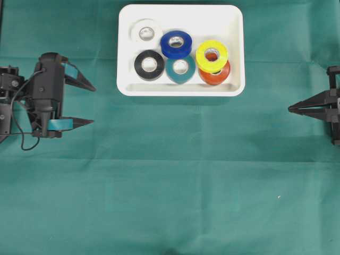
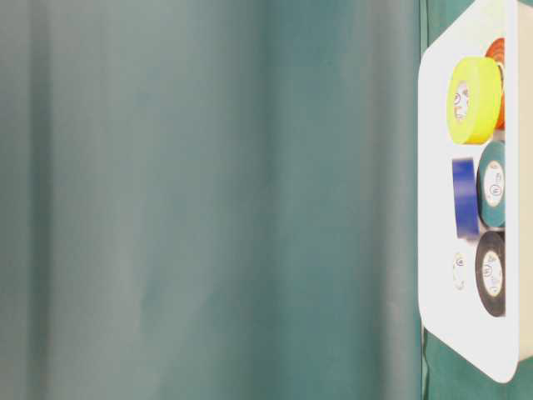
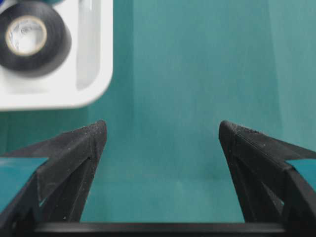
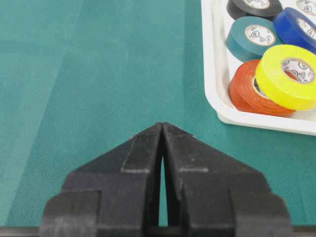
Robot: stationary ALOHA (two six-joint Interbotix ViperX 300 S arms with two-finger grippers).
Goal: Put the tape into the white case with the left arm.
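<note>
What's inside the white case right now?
The white case holds six tape rolls: white, blue, black, teal, and yellow resting on orange, partly covering it.

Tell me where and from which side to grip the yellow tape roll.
Grip the yellow tape roll across its outer rim, coming from above. It leans tilted on the orange roll, topmost in the white case, so its rim is exposed, probably clear of the blue roll.
</note>
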